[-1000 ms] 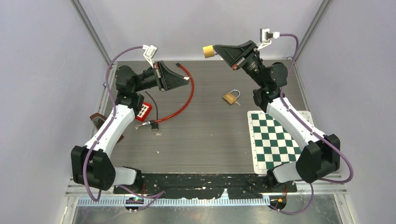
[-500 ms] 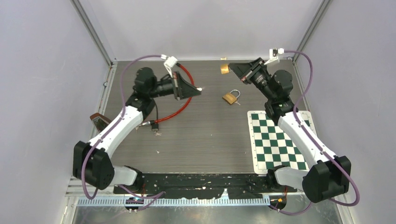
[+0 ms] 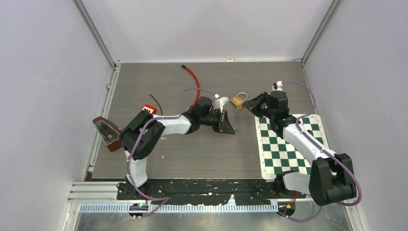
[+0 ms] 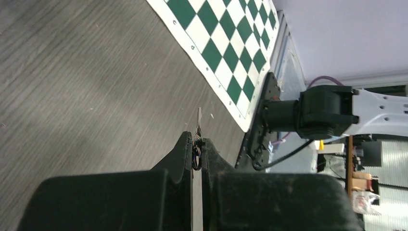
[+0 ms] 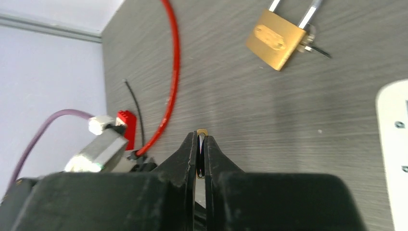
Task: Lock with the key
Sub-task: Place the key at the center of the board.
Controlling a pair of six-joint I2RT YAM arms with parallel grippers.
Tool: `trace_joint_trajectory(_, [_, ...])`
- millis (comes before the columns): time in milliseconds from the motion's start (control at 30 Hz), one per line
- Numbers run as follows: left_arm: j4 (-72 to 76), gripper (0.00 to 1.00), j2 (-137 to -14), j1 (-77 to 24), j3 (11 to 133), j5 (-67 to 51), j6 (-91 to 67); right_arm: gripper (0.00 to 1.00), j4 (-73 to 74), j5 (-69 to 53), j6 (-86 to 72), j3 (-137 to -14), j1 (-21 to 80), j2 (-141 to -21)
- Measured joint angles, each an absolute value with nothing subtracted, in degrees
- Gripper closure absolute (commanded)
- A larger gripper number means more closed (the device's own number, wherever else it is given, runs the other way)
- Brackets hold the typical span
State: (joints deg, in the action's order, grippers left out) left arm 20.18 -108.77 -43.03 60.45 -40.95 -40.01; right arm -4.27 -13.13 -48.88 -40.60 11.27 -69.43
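Two claws are seen pressed together low over the dark tabletop (image 3: 202,154). Nearest, on the right, a green-and-white checkered mat (image 3: 288,144) is laid flat. Just left of its far corner, the left claw (image 4: 196,139) is clamped on a thin metal blade, judged to be the key (image 4: 198,118). Its tip is pointed rightward at the mat, away from the lock.

A little farther off, the right claw (image 5: 201,139) is closed on a small brass padlock. Another padlock (image 5: 275,39) lies flat just beyond and left of that claw, near it but apart. Its long axis runs from the brass body at near left to the shackle at far right. Whether the shackle is seated cannot be told.

The right arm is judged the nearer. From the left claw the padlock lies farther and slightly right, so the blade would have to be swung round. Farthest, a red cable (image 3: 196,84) is curved across the tabletop.
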Motion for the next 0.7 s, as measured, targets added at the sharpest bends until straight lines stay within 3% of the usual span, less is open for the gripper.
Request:
trace_joint_trajectory(400, [25.26, 0.99, -117.19, -46.61, 62.08, -31.64, -35.18, 0.95, -7.79, -5.54, -48.23, -34.09, 11.14, -78.48])
trace_joint_trajectory(600, [25.47, 0.86, -120.25, -47.90, 63.46, -30.96, -34.11, 0.95, -11.99, -6.44, -46.13, -33.61, 11.14, -82.70])
trace_joint_trajectory(700, [25.96, 0.73, -120.75, -48.01, 63.61, -31.03, -34.09, 0.95, -15.77, -8.27, -45.82, -32.75, 11.14, -85.60])
